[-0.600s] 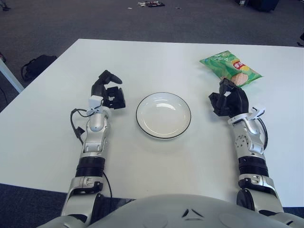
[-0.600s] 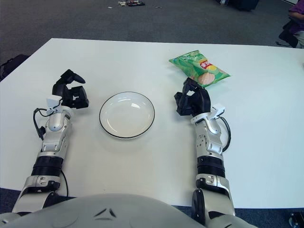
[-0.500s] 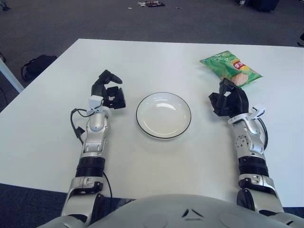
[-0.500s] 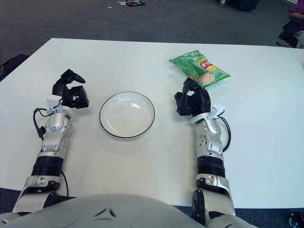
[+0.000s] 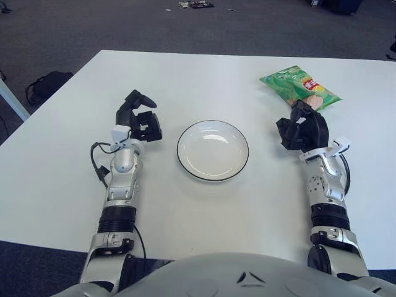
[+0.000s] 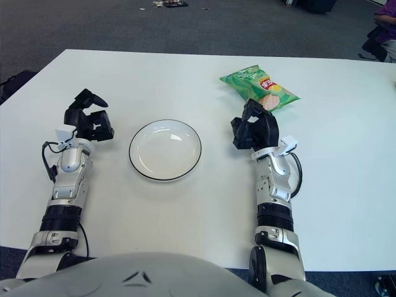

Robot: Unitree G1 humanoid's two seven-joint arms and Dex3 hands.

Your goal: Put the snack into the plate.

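Snack (image 5: 299, 88) (green crinkly bag), right hand (image 5: 302, 126) just beside, fingers curled, empty, white plate (image 5: 213, 150)

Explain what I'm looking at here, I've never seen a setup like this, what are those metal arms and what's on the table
These are two pictures from a stereo camera on a humanoid robot's head, looking down at a white table; they show the same scene from slightly different spots. The metal arms are the robot's own, each ending in a black three-finger hand. In the middle sits an empty white plate with a dark rim. A green bag of chips lies at the far right. The right hand shows just in front of the bag, fingers curled, holding nothing. The left hand shows left of the plate, also holding nothing. The chips are meant to go onto the plate.
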